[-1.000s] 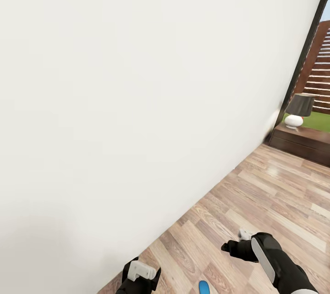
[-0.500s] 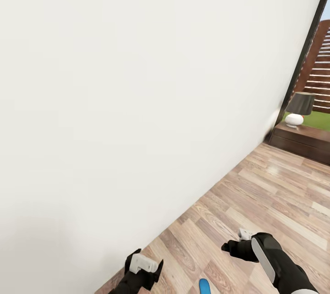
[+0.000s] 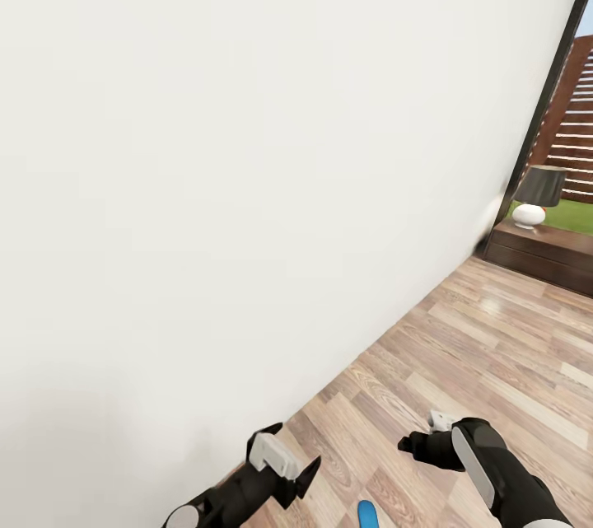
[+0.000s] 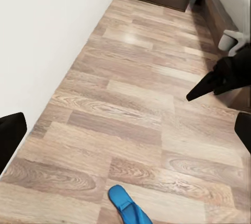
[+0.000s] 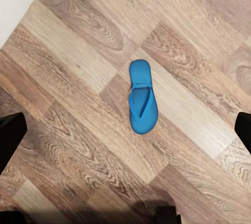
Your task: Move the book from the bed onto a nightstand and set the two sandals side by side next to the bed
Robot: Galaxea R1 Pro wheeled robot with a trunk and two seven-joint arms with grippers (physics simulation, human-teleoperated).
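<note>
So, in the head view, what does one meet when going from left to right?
White wall → left gripper → blue sandal → right gripper → lamp on the dark low cabinet.

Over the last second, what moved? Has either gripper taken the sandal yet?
The left gripper has risen and swung forward over the floor, toward the right. It holds nothing. The right gripper, the blue sandal lying flat on the planks, and the lamp stayed put. Neither gripper touches the sandal.
</note>
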